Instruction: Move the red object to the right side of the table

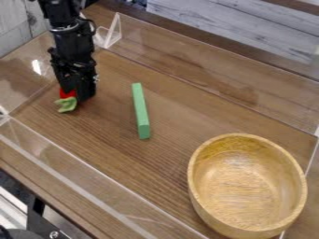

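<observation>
Arm point(65, 28): black, blocky stacked segments, matte casing. Gripper point(75, 93): black, narrow dark fingers. Markings, screws too small to tell.
</observation>
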